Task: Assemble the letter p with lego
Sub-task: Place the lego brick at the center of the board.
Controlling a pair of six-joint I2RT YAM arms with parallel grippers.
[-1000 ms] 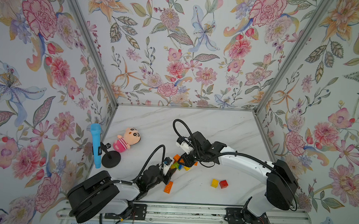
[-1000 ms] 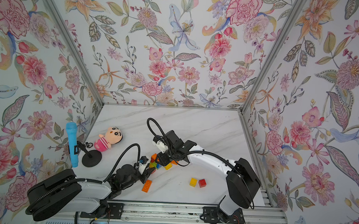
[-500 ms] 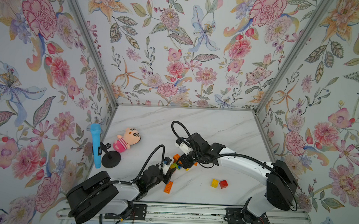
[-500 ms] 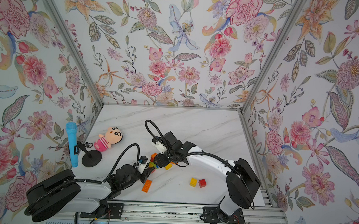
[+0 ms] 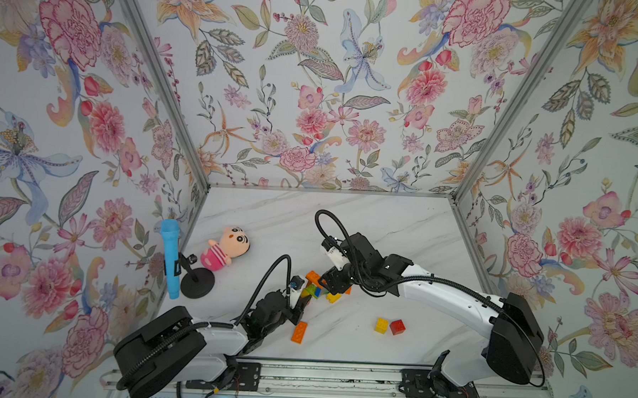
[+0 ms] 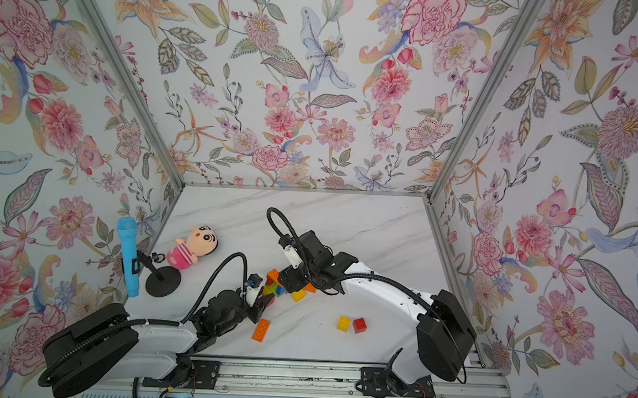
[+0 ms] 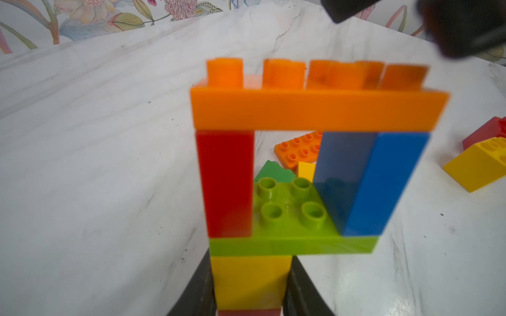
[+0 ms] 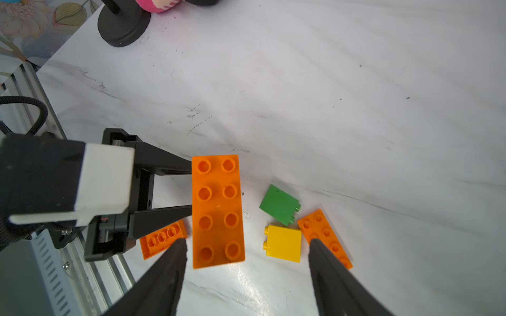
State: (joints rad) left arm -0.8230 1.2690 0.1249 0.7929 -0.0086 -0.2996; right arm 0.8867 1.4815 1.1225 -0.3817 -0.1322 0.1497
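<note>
Our left gripper [image 7: 250, 264] is clamped on the yellow brick [image 7: 250, 281] near the foot of the lego letter [image 7: 287, 243]; our right gripper [image 8: 247, 242] hangs above with jaws wide apart, holding nothing.
We cannot see the lowest red brick [image 7: 249, 312] whole, as the left wrist view cuts it off. In both top views our right gripper covers at most an end of the letter, which sits front and centre on the marble table [image 5: 346, 227]. From the right wrist only the orange top brick [image 8: 217, 210] shows, between the spread fingers [image 8: 164, 273]; one finger hides part of a loose orange brick [image 8: 320, 227], beside a green brick [image 8: 279, 203] and a loose yellow brick [image 8: 283, 243].
</note>
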